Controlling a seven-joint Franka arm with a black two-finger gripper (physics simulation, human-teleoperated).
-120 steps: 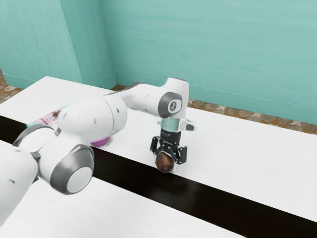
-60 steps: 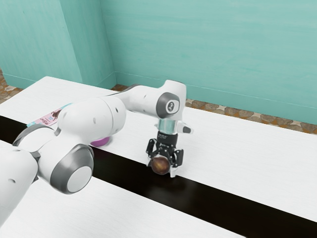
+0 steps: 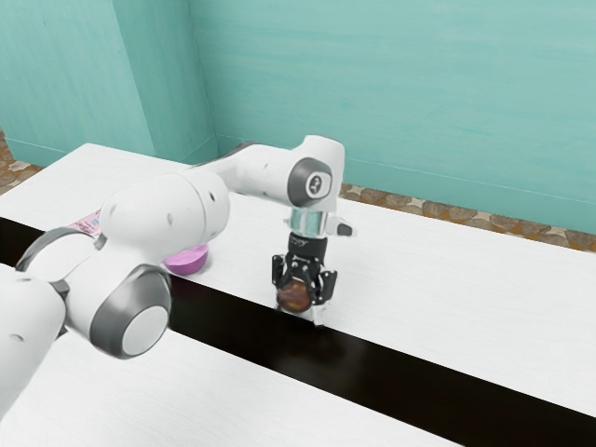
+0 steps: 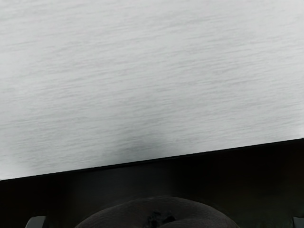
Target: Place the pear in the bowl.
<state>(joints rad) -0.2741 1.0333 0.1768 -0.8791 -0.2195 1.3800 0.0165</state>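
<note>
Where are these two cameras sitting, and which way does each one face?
Exterior view: from the arm's side, looking down across the white tabletop toward the teal wall; much of the arm shows, and its gripper around the pear.
Wrist view: on the arm, by the gripper, looking down at the tabletop; grey fingertips show at both lower corners.
Both share the pear, white tabletop and dark strip; the purple bowl appears in the exterior view.

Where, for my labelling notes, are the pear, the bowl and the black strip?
Pear (image 3: 294, 296): exterior view, its brown side.
Bowl (image 3: 186, 266): exterior view, its outer wall.
Black strip (image 3: 410, 379): exterior view, a bare stretch.
</note>
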